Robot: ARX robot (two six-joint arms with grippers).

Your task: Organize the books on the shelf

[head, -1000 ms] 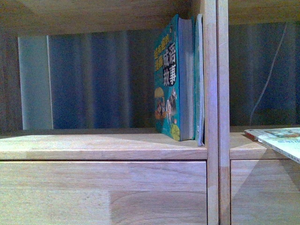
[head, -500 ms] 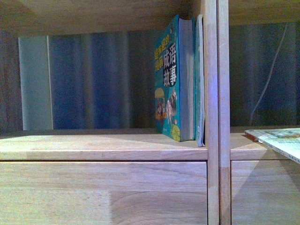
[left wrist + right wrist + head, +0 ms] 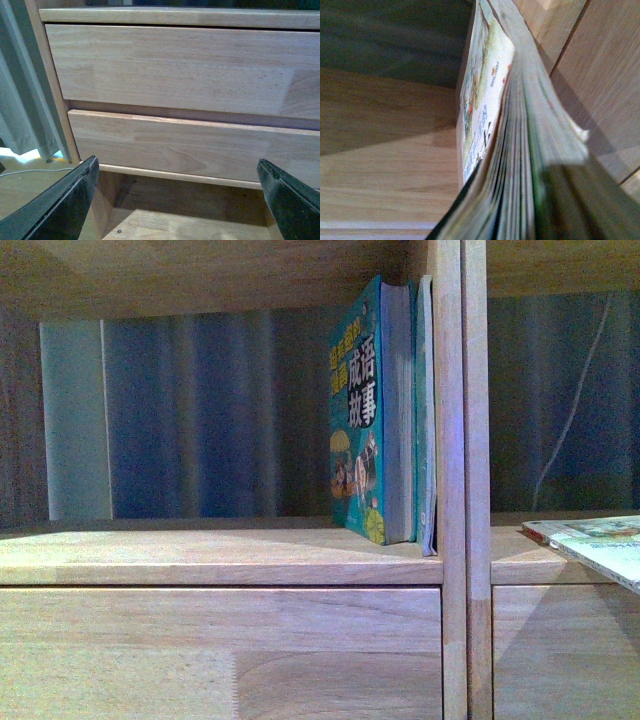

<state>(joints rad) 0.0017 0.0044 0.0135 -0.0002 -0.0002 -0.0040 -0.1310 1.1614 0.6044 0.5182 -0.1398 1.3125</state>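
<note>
A blue-grey curtain (image 3: 200,410) hangs behind, a pale cable (image 3: 575,390) dangling alongside.

In the shelf's (image 3: 200,555) left compartment, 2 books stand upright at the right end. The thick book (image 3: 357,410) is on the left, and the slim book (image 3: 426,410) is squeezed between it and the vertical divider (image 3: 450,440). Right of the divider, the paperback (image 3: 600,540) lies tilted over the next compartment's board, jutting past the front edge. Drawer fronts (image 3: 220,650) sit below both compartments, and a curtain (image 3: 200,420) hangs behind.

Thick teal book (image 3: 368,410) and slim teal one (image 3: 426,410) stand upright against the shelf (image 3: 220,555) divider; paperback (image 3: 600,540) nearly flat in the right cubby
</note>
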